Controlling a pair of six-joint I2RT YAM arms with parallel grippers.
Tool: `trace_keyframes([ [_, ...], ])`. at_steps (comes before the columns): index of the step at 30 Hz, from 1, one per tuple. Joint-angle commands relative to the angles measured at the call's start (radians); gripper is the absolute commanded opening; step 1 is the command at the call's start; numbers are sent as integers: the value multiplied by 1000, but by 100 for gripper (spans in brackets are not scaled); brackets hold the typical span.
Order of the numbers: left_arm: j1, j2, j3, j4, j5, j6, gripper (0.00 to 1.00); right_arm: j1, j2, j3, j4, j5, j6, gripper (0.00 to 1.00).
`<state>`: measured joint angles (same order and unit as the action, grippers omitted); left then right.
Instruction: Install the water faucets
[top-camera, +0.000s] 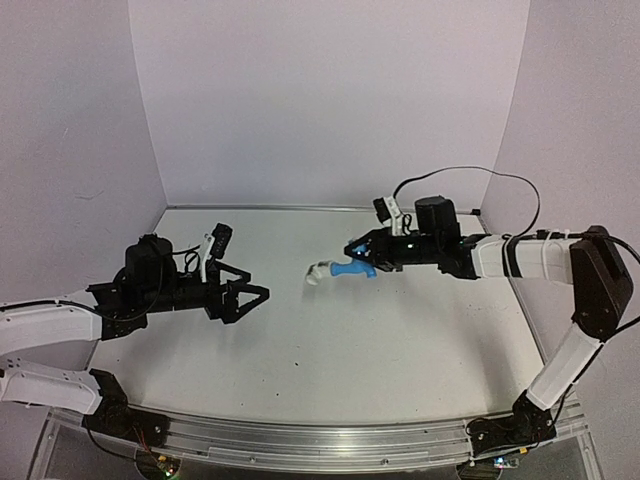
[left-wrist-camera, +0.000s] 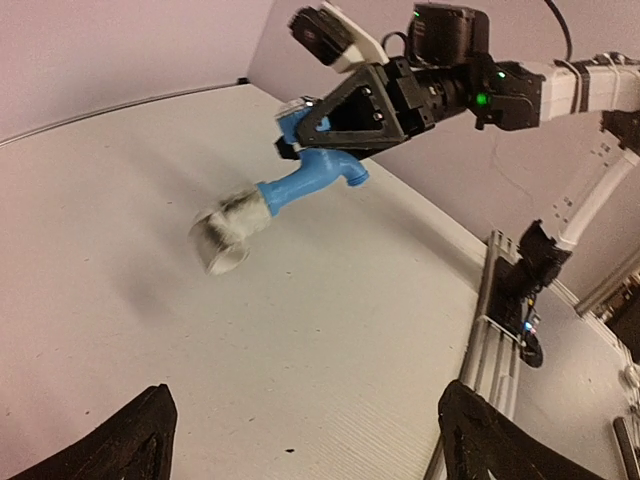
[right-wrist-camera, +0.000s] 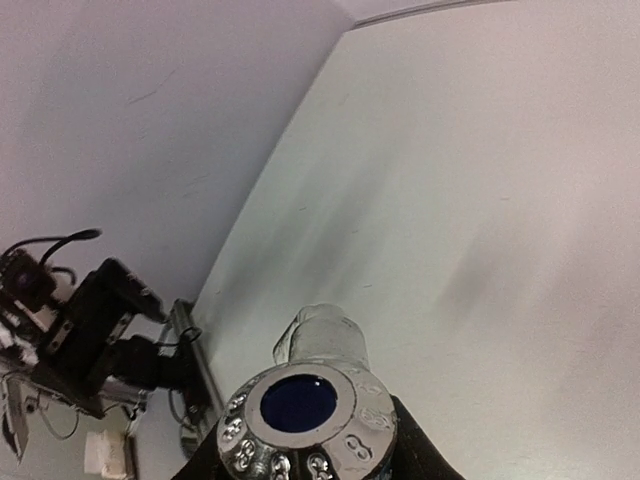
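The blue faucet hangs right of centre over the table, clamped in the right gripper. Its greyish-white round end points toward the left arm.

From where I sit the table is a plain white sheet, faintly ribbed in the left wrist view, with a few small dark specks. Pale walls close it in at the back and on both sides. An aluminium rail runs along the near edge, with both arm bases bolted on it.

In the left wrist view the right gripper has its dark triangular fingers pressed on the upper part of the faucet. The blue body slants down to the round end. The faucet looks lifted off the surface, with a soft shadow below and to the side, though I cannot be sure of the gap.

The right wrist camera looks along the part: a silvery embossed ring around a dark-blue centre fills the bottom of its view, and the pale end shows beyond it.

The left gripper sits left of centre, well apart from the faucet. Its fingers are spread wide (nothing lies between them), and it touches nothing.
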<state>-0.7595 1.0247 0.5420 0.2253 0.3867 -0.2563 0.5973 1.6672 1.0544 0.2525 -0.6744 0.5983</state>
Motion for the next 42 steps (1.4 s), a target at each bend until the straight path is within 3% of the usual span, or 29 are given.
trace_keyframes([
  [1, 3, -42, 15, -7, -187, -53, 95, -227, 10, -49, 14, 61, -51, 0],
  [8, 3, -22, 45, -22, -150, -87, 95, -488, 89, 7, 57, 74, -68, 0],
  [13, 3, 8, 53, -22, -164, -117, 94, -619, 245, 108, 76, 64, -20, 1],
  [16, 3, 24, 69, -23, -147, -132, 94, -662, 324, 149, 108, 41, 19, 8],
  [21, 3, 30, 83, -24, -128, -149, 94, -689, 380, 166, 114, 133, 14, 12],
  [23, 3, 29, 85, -24, -123, -157, 94, -694, 387, 165, 106, 156, 10, 22],
  [26, 3, 25, 82, -26, -117, -165, 94, -695, 373, 153, 47, 191, -34, 49],
  [29, 3, 18, 81, -29, -134, -172, 93, -693, 327, 152, -101, 274, -114, 67],
  [33, 3, -18, 98, -64, -201, -178, 93, -694, 173, 138, -330, 501, -249, 84],
  [36, 3, -59, 138, -142, -303, -172, 93, -689, 49, 149, -515, 557, -314, 97],
  [39, 3, -104, 210, -241, -443, -150, 93, -655, -143, 80, -585, 549, -343, 98],
  [42, 4, -157, 277, -333, -547, -124, 93, -636, -367, 2, -584, 412, -349, 98],
])
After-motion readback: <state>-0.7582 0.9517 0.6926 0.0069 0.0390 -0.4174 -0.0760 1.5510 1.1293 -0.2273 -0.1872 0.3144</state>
